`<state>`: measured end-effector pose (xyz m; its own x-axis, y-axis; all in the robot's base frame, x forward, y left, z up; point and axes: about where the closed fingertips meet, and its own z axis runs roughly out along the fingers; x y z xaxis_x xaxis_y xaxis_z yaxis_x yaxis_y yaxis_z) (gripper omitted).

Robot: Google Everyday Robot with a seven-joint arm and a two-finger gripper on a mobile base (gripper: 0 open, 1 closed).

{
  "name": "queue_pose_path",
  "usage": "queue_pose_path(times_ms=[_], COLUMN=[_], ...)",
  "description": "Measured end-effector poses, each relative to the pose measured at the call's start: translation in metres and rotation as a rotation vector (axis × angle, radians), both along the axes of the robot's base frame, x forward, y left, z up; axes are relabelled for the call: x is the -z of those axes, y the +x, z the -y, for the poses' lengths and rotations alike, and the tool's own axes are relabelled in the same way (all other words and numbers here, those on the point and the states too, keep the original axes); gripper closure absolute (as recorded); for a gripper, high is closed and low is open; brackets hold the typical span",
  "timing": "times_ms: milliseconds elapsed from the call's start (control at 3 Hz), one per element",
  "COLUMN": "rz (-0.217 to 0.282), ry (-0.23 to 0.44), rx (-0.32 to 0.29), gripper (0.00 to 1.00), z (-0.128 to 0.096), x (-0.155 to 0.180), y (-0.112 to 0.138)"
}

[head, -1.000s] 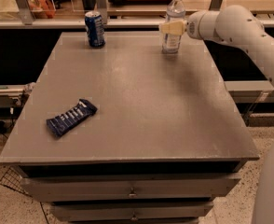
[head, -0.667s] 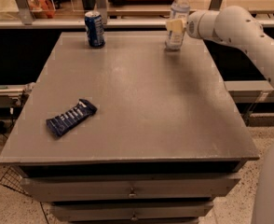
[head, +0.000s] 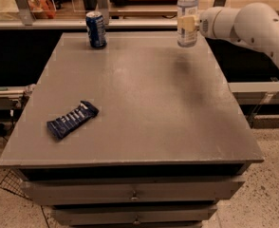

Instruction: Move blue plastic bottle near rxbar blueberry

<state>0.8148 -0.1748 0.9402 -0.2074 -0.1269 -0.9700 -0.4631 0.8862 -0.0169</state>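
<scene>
The blue plastic bottle (head: 187, 13), clear with a white cap and a pale label, is upright at the far right of the grey table (head: 144, 103). My gripper (head: 187, 23) reaches in from the right and is shut on the bottle's middle, holding it slightly above the tabletop. The rxbar blueberry (head: 73, 120), a flat dark blue wrapper with white lettering, lies near the front left of the table, far from the bottle.
A blue soda can (head: 96, 30) stands at the far left of the table. My white arm (head: 248, 25) spans the far right corner. Shelving and a rail run behind the table. Drawers sit under the tabletop.
The gripper and the bottle have moved together up and slightly to the right, and the bottle has come off the tabletop. The bar and the can have not moved.
</scene>
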Motion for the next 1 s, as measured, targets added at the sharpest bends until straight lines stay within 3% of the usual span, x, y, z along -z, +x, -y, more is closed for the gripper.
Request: queue_pose_path(times_ms=[667, 1000], rz=[0.057, 0.032], ry=[0.1, 0.202], rx=[-0.191, -0.363], gripper=[1.0, 1.0], z=[-0.003, -0.018], x=[-0.027, -0.04], y=[-0.072, -0.135])
